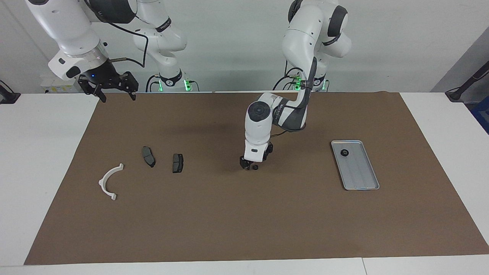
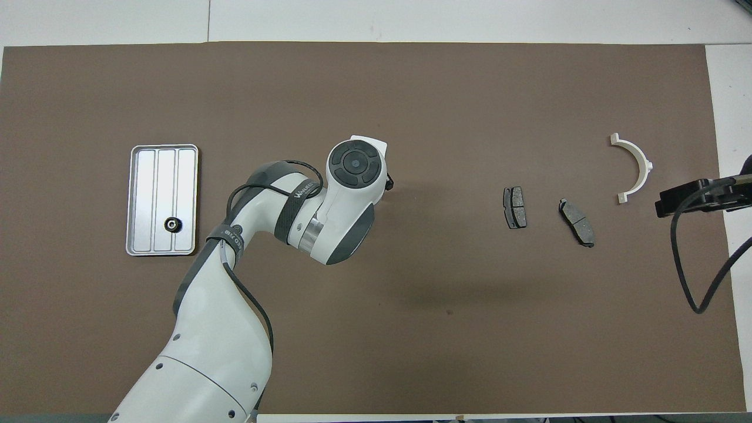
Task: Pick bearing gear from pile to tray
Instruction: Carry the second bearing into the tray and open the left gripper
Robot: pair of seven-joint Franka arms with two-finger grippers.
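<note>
Left hand (image 1: 250, 167) is reaching down to the brown mat (image 1: 244, 214) at mid-worktop, its fingertips standing either side of a small black bearing gear (image 1: 255, 167); whether they are gripping it or only flanking it cannot be told from here, since the wrist is hiding the fingertips from above. A second bearing gear (image 2: 171, 224) is lying in the tray (image 2: 141, 176), toward the left arm's end of the worktop. Toward the right arm's end, two dark brake pads (image 2: 515, 207) (image 2: 577, 222) are lying apart from each other, with the white half-ring bracket (image 2: 635, 167) beside them. Right hand (image 1: 113, 91) is waiting with fingers spread wide, holding nothing, raised over the mat's edge at its own end of the worktop.
</note>
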